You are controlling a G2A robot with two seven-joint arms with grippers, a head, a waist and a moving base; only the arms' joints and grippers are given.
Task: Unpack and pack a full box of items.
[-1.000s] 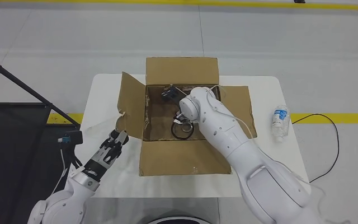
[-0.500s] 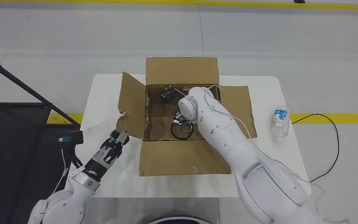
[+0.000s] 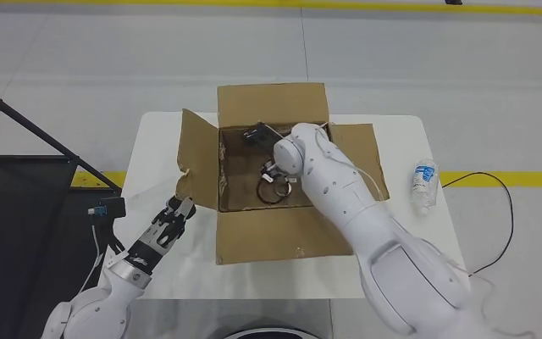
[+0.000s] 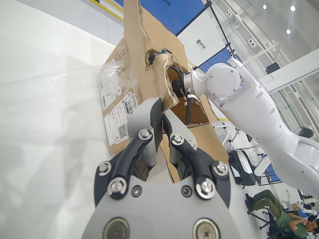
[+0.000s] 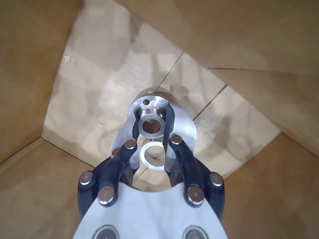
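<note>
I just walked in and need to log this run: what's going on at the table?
The left gripper is pinching the torn side flap of the open cardboard box. The right gripper is down inside the box, shut on a flanged metal part near the bottom. A water bottle lies on the table beside the box.

— Bright, even light from overhead; the ceiling lamps show as small white dots.
— The table glares nearly white. Inside the box it's dimmer, walls darker than floor. Straight lines bow near the wrist views' edges.
</note>
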